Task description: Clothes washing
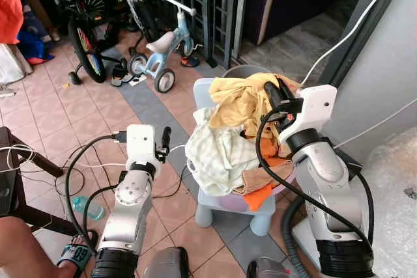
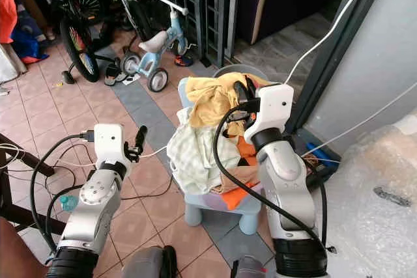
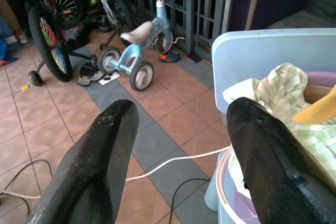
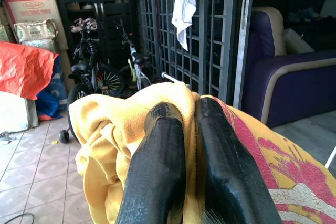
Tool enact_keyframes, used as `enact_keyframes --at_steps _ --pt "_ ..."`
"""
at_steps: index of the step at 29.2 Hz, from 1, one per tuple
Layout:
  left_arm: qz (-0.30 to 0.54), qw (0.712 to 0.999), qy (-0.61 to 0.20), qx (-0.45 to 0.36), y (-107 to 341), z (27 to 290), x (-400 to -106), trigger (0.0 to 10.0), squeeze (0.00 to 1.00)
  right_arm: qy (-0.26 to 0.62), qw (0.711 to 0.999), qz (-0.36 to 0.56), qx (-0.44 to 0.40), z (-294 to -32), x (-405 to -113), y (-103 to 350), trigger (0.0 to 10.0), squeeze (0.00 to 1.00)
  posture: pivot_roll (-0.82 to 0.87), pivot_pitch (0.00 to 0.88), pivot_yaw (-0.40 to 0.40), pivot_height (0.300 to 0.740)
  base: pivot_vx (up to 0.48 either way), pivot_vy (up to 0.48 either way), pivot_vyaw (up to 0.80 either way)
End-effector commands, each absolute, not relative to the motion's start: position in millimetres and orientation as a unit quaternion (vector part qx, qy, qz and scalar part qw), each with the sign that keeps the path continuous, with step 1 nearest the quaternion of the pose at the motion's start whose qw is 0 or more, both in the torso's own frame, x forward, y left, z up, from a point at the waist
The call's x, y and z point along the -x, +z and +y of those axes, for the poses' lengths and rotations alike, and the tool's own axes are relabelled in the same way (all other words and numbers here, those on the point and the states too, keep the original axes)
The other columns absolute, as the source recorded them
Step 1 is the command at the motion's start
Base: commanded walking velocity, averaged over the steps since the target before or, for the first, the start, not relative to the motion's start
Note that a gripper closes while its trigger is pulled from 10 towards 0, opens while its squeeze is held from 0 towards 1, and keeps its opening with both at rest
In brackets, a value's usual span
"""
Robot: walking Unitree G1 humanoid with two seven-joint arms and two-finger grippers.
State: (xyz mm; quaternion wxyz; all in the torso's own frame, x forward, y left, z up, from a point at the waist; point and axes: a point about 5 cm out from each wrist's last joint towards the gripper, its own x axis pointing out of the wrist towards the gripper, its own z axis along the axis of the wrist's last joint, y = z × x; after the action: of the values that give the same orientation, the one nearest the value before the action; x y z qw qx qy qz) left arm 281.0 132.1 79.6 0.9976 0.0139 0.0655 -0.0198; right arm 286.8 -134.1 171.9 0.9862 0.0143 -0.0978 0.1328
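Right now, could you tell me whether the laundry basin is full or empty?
Full. Clothes are heaped above the rim of the basin on the stool; the right gripper is pinching the yellow cloth on top.

Two silver arms ended in white wrist blocks, looped with black cables; each gripper had long black fingers.
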Motion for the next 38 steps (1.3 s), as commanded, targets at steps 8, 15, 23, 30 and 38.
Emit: enact_keyframes --at_steps 8,15,23,30,38 --pt "0.068 0.997 -0.018 -0.024 77.4 134.6 -282.4 10.0 0.0 0.134 0.986 -0.102 -0.009 -130.6 -288.5 175.7 10.0 0.0 -0.04 0.032 0.072 0.74 0.0 0.0 0.0" --pt "0.069 0.997 -0.02 -0.025 76.9 133.0 -283.8 10.0 0.0 0.128 0.987 -0.097 -0.009 -131.7 -290.5 173.8 10.0 0.0 -0.04 0.03 0.071 0.74 -0.243 0.0 0.0" --pt "0.069 0.997 -0.019 -0.025 76.7 132.5 -285.2 10.0 0.0 0.129 0.987 -0.092 -0.005 -131.3 -291.8 172.1 10.0 0.0 -0.04 0.027 0.07 0.74 -0.292 0.0 0.0" --pt "0.066 0.997 -0.02 -0.024 77.1 131.6 -286.1 10.0 0.0 0.128 0.988 -0.089 -0.006 -131.1 -293.6 171.3 10.0 0.0 -0.04 0.028 0.069 0.74 -0.22 0.0 0.0" --pt "0.059 0.998 -0.021 -0.017 79.1 131.1 -286.0 10.0 0.0 0.119 0.989 -0.088 -0.004 -130.9 -295.7 171.7 10.0 0.0 -0.04 0.031 0.068 0.74 0.0 0.0 -0.71"
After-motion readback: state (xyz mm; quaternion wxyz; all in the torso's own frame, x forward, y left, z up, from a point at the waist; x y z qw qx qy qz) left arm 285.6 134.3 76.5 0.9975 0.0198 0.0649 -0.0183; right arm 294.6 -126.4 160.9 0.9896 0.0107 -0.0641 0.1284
